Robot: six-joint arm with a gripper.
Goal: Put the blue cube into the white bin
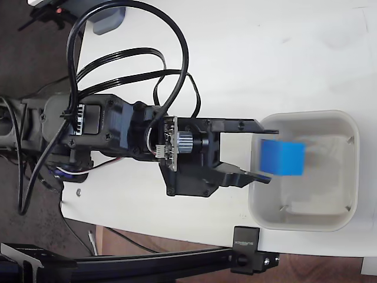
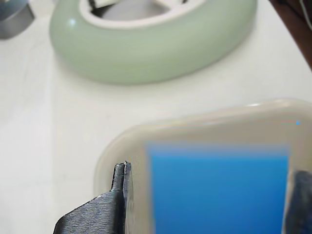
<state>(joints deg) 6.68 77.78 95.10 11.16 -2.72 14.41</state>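
Gripper first, in the fixed view: its 2 black fingers reach from the arm toward the right of the picture and end over the near wall of the white bin. The blue cube shows blurred just beyond the fingertips, inside the bin's outline. The fingers look spread wider than the cube, with a gap on the upper side, so my reading is that it has been let go, though the blur leaves this unsure. A grey-blue box sits well apart at the top left edge of the table.

Wrist view: 1 ridged finger stands at the lower left with a pale strip between it and the cube's face; the other finger is a dark sliver at the right edge. The cube fills the space ahead, backed by the bin's rounded rim. A pale green ring lies farther off (not part of the job).

The cube lies straight ahead of the fingertips and over the bin's hollow, so what remains is likely just drawing the arm back.
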